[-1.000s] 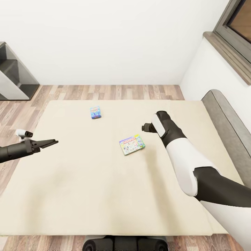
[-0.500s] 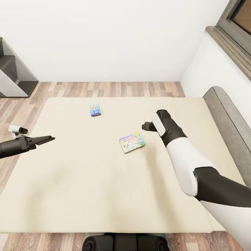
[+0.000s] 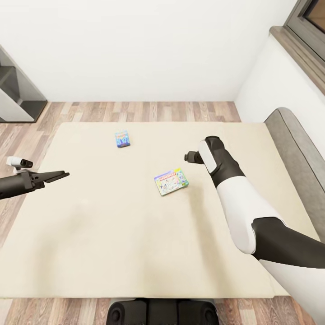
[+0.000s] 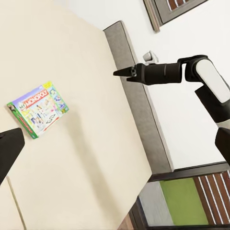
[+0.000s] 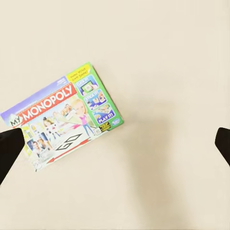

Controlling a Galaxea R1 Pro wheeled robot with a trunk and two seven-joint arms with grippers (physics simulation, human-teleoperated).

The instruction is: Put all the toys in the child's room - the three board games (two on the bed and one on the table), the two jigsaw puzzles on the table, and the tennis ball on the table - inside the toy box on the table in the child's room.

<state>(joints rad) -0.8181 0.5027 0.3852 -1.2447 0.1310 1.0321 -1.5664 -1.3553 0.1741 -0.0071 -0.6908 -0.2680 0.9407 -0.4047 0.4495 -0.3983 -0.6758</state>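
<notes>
The bed point(image 3: 135, 253) stood on a wood-plank floor point(image 3: 149, 110), its cream top wide and plain, with a grey padded end along the right edge. Two game boxes lay flat on it, well apart: a small blue one point(image 3: 122, 139) near the far edge, and a white one point(image 3: 171, 181) nearer the middle.

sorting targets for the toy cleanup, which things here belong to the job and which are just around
Part of the job:
- white Monopoly board game, lying flat on the bed
- small teal-blue board game, farther up the bed

Just around:
- dark grey shelf unit
- window frame
- wood-plank floor
</notes>
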